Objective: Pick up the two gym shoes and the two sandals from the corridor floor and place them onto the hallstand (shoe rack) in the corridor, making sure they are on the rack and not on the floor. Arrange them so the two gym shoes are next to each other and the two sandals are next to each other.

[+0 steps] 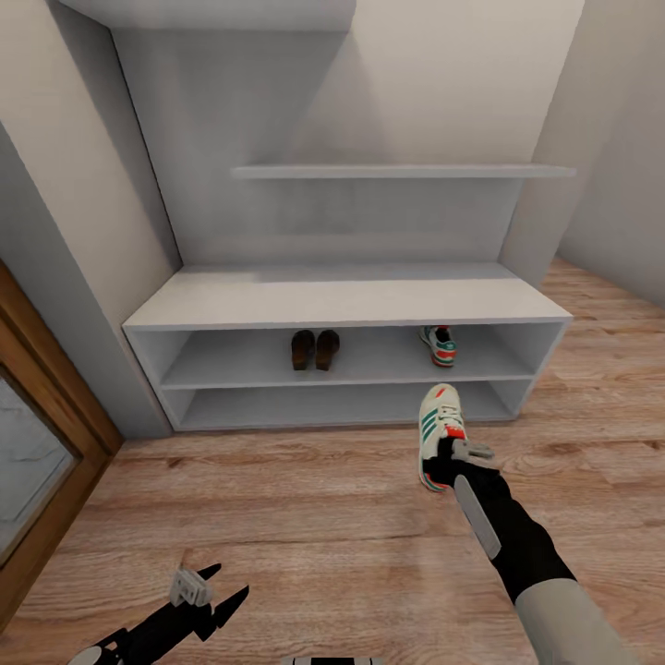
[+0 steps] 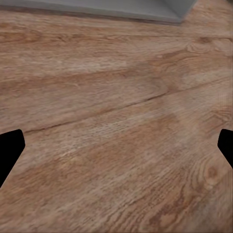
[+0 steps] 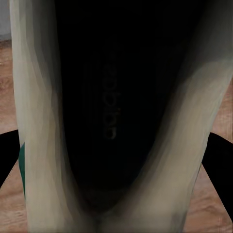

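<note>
- left gripper [image 1: 214, 591] is hovering over the corridor floor [image 1: 305, 517], nearest the camera and well short of the hallstand [image 1: 342, 300]; its black fingers [image 1: 231, 602] are spreading wide with nothing between them.
- in the left wrist view the two dark fingertips [image 2: 9, 150] are sitting at opposite edges, wide apart, over bare wood-grain planks [image 2: 116, 136], with a strip of the grey hallstand base [image 2: 121, 10] beyond them.
- right gripper [image 1: 454, 459] is reaching toward the hallstand's right half and is clamping the heel end of one gym shoe [image 1: 438, 434]; the fingers are closing on the shoe's collar beside the red-orange tongue.
- this held shoe is sitting just in front of the hallstand's lower slot, toe pointing toward the rack; whether its sole is touching the floor cannot be told.
- in the right wrist view the shoe's dark opening and cream walls [image 3: 116, 121] are lying between the finger edges [image 3: 7, 155], with a sliver of green stripe at one side.
- the second gym shoe [image 1: 438, 345] is resting inside the hallstand's upper slot, toward its right end, heel facing out.
- the two sandals [image 1: 315, 350] are lying side by side, touching or nearly so, in the same upper slot near the hallstand's middle, well apart from the shelved gym shoe.
- stepped grey wall shelves [image 1: 397, 172] are rising behind the hallstand's bench top.
</note>
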Available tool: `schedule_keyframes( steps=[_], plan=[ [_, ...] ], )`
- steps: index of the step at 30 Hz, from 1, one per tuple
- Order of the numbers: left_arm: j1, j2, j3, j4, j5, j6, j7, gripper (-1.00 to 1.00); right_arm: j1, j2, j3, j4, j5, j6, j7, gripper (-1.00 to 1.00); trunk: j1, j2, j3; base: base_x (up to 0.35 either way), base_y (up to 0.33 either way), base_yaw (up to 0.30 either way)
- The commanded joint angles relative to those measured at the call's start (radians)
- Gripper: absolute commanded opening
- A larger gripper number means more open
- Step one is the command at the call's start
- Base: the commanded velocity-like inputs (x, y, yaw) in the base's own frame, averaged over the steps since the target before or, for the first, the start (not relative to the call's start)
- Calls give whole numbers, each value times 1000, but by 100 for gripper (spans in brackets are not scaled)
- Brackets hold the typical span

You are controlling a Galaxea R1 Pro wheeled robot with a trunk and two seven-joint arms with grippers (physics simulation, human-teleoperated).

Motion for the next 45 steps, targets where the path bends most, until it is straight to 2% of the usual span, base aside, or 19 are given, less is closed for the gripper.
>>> schedule_keyframes(
  steps=[1,11,26,35,40,42,45],
  plan=[
    [0,0,1,1,2,-4,-5,100,-3,-1,4,1,-11,2,-10,-100,0,0,-1,0,0,0],
    [0,10,8,2,11,-4,-10,100,-13,0,6,9,-13,2,-10,-100,0,0,-1,0,0,0],
    [1,10,9,-4,1,-6,-120,100,-14,9,12,96,-13,1,-10,-100,0,0,-1,0,0,0],
    [2,12,4,-5,-2,-6,-130,100,-20,51,21,138,-8,1,-22,-100,0,0,-1,0,0,0],
    [2,12,0,-7,-10,-5,-136,100,-48,76,22,141,-9,1,-90,-100,0,0,-1,0,0,0],
    [1,11,0,-8,-27,-4,-142,100,-56,84,23,141,-9,1,-103,-100,0,0,-1,0,0,0],
    [-1,9,0,-11,-74,0,-149,100,-82,108,24,140,-9,2,-116,-100,0,0,-1,0,0,0]
  ],
)
